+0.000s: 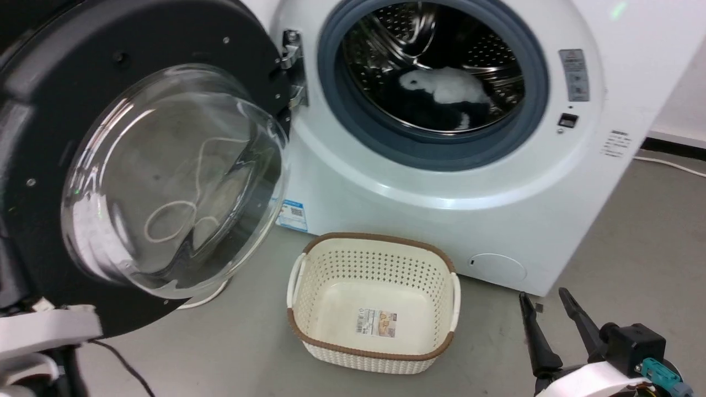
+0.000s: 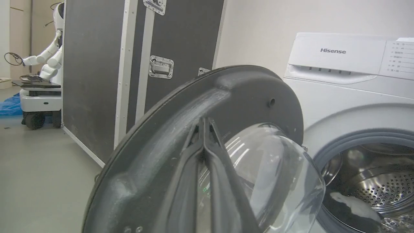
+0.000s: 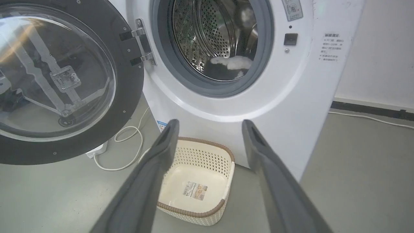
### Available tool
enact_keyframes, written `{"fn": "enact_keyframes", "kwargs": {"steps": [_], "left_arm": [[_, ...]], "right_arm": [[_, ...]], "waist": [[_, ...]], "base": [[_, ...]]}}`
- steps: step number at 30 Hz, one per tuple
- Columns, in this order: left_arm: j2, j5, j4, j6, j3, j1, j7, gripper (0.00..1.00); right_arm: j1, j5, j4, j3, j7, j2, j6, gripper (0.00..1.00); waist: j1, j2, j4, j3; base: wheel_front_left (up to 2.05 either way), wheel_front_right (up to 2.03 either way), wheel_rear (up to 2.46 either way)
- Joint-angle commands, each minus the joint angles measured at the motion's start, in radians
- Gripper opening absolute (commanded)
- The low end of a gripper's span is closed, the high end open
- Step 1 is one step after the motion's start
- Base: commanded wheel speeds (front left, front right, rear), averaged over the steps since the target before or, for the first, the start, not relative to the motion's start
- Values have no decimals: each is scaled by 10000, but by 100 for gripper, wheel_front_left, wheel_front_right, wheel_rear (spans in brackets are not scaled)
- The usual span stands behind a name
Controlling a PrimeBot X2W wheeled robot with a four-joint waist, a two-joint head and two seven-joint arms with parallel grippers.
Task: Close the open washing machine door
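Observation:
The washing machine door stands swung open at the left, its black ring and bulging glass bowl facing me. It hangs by a metal hinge on the white washing machine, whose grey-rimmed drum opening shows white and dark laundry inside. In the left wrist view my left gripper is shut and empty, its tips lying over the inner black ring of the door; I cannot tell whether they touch. My right gripper is open low at the right, well away from the door. The right gripper holds nothing.
A cream perforated basket with a brown rim sits empty on the grey floor before the machine; the basket lies to the left of my right fingers. A white cable loops under the door. A black flight case and another robot stand further left.

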Motion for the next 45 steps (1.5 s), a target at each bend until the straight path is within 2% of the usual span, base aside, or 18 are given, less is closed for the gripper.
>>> {"fn": "enact_keyframes", "kwargs": {"steps": [1, 5, 11, 23, 28, 32, 37, 45], "left_arm": [[7, -97, 38, -126, 443, -274, -94, 0], [198, -147, 457, -272, 1190, -669, -177, 0], [772, -189, 1500, -347, 2037, -1257, -301, 0], [2531, -159, 4201, -477, 1998, -2278, 738, 0], [3167, -299, 5003, -602, 1318, -2521, 1462, 0], [3692, -1031, 5228, -652, 415, -2498, 2050, 0], [4345, -2608, 5086, -705, -833, -2195, 2909, 0], [5437, -5523, 4016, -787, -2824, -1556, 4639, 0]], "right_arm": [[94, 129, 55, -9, -91, 0, 5, 100], [39, 192, 110, -47, -173, 0, 6, 100], [-70, 239, 208, -138, -299, 0, 6, 100], [-479, 39, 339, -196, -549, 0, 7, 100], [-620, 62, 428, -180, -653, 0, 7, 100], [-726, 148, 510, -175, -737, 0, 7, 100], [-822, 335, 644, -229, -841, 0, 8, 100], [-769, 850, 884, -249, -1008, 0, 8, 100]], "waist": [[0, 0, 199, 99], [0, 0, 459, 275], [0, 0, 751, 598], [0, 0, 1050, 1560], [0, 0, 1169, 1905], [0, 0, 1268, 2070], [0, 0, 1478, 2074], [0, 0, 2021, 1668]], "base": [[0, 0, 0], [0, 0, 0], [0, 0, 0], [0, 0, 0], [0, 0, 0], [0, 0, 0], [0, 0, 0], [0, 0, 0]]}}
